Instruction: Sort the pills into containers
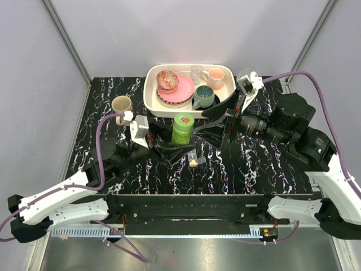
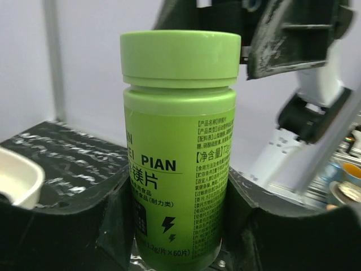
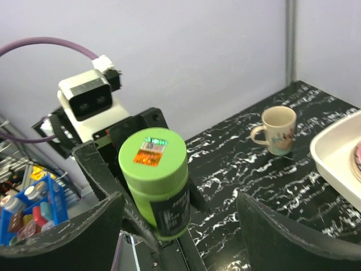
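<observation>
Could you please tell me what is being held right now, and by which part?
The left gripper clamps the green bottle by its lower body; the right gripper holds nothing.

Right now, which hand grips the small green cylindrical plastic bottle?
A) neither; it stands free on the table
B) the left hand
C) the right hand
B: the left hand clamps the small green cylindrical plastic bottle between its black fingers; the right hand stands open.

one green bottle (image 1: 183,127), three mugs (image 1: 122,105), one white tray (image 1: 148,94), one strip of containers (image 1: 194,158)
</observation>
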Controlling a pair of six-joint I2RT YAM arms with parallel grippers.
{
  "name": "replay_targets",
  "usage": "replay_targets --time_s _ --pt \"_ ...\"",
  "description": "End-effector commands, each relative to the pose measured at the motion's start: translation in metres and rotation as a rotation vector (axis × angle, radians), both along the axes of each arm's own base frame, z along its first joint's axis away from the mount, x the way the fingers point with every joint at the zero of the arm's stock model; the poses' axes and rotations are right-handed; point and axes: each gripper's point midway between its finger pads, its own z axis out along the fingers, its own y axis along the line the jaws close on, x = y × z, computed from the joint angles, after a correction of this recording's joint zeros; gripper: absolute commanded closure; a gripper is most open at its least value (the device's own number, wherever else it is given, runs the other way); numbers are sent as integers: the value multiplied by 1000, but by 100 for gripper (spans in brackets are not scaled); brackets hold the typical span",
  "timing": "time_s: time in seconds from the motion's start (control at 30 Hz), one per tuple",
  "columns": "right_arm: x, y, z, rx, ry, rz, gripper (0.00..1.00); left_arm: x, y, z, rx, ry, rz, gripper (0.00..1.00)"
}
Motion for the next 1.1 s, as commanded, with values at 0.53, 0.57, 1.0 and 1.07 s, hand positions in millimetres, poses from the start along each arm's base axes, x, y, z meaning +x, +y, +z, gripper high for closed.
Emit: replay_targets --time_s 0.53,0.57,1.0,1.07 --pt "-49 8 16 83 -147 276 30 -53 -14 23 -91 -43 -318 100" --pt "-48 8 17 84 -148 273 30 -52 -15 22 -90 -44 -317 100" --pt "-39 12 7 64 -134 241 33 -55 -13 29 -108 -57 -329 100" --pt "-39 12 6 62 -132 241 33 -55 -13 30 -109 -56 -330 100"
